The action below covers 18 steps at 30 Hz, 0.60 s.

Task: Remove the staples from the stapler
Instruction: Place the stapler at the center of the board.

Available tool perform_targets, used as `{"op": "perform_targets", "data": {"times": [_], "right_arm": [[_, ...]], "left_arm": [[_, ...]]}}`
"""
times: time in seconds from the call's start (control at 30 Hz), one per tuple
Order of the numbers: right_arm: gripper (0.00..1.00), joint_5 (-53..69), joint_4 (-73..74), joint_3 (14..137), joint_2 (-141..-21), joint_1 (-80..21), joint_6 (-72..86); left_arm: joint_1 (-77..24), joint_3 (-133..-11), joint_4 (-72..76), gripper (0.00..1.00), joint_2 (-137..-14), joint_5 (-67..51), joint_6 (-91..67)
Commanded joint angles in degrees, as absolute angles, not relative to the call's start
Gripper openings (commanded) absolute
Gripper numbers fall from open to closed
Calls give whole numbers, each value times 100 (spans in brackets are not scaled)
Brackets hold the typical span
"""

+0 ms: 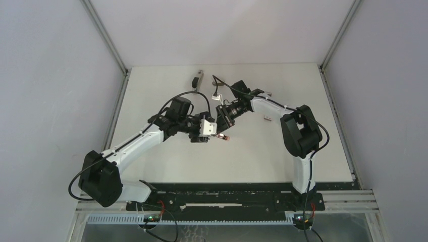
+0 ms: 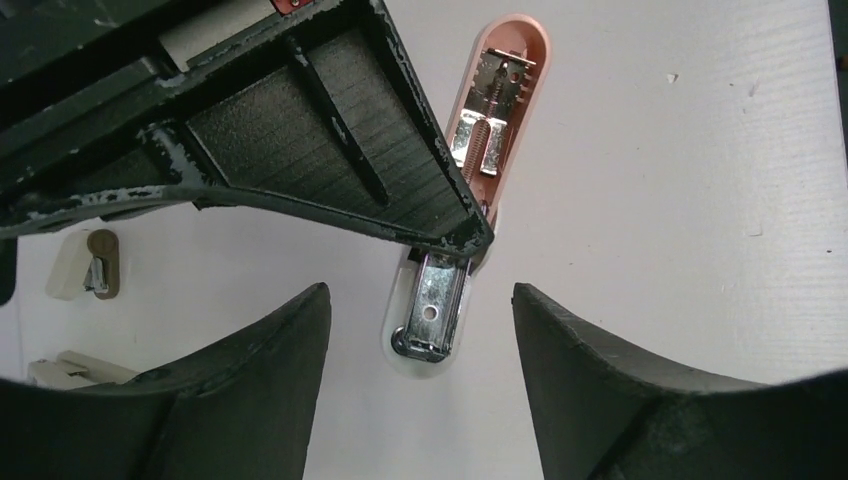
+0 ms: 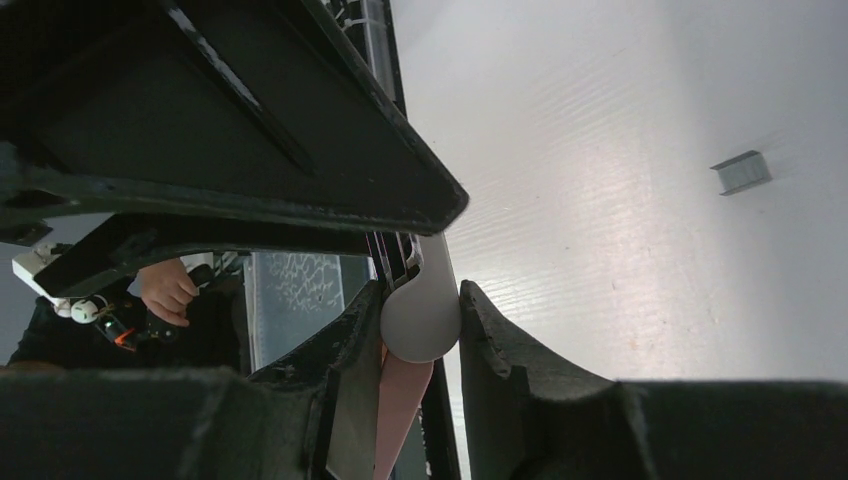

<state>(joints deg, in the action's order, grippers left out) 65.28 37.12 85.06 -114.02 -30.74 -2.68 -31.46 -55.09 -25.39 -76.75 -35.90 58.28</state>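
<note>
Pink-and-white plastic stapler (image 2: 438, 312) is held swung open at the middle of the white table (image 1: 166, 161); whether it touches the surface cannot be told. The right gripper (image 3: 420, 300) has its jaws clamped on a rounded white part of the stapler, one black finger pressed against each side.

From the left wrist, the pink top arm lies folded out in line with the white base. Its spring and silvery channel are exposed, and a shiny metal plate shows at the base's end. One worn black finger of the right gripper crosses the stapler's middle and hides the hinge. What the channel holds cannot be made out.

The left gripper (image 2: 420, 295) has its jaws apart, one finger on either side of the white base's end, neither touching it.

A short grey strip of staples (image 3: 742, 172) lies on the bare table, well apart from the stapler on the right arm's side. A small beige-and-brown piece with a metal part (image 2: 88, 265) lies on the table at the left of the left wrist view. A slim dark grey object (image 1: 198, 78) lies near the table's far edge.
</note>
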Motion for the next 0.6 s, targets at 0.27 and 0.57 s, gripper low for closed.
{"op": "perform_targets", "data": {"times": [0.27,0.57], "right_arm": [[28,7103,3831,8813,-11282,-3143,-500],[29,7025,3944,8859,-11362,-3129,-581]], "left_arm": [[-3311,-5504,-2716,57,-7812,-3358,6193],[-3313,-5481,-2687,34,-7787,-3334,6162]]}}
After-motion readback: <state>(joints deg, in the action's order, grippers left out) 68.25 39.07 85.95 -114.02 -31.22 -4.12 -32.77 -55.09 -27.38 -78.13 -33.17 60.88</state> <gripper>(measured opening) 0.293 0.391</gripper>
